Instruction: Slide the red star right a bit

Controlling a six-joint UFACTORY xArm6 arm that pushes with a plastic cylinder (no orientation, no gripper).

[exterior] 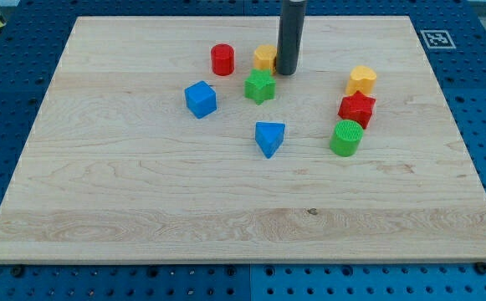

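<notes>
View: one camera, raised above the view's bottom edge of the wooden board, tilted down across it.
Range: moderate; nearly the whole board shows, blue pegboard table around it.
Shared scene: no second view.

bare board right of red star.

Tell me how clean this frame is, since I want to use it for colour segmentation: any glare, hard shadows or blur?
Camera view: lighting is even and soft, with no glare on the wooden board; blocks such as the red star and the blue triangular block cast only faint, short shadows; edges look sharp, no motion blur; my tip is crisp, beside the yellow block.
</notes>
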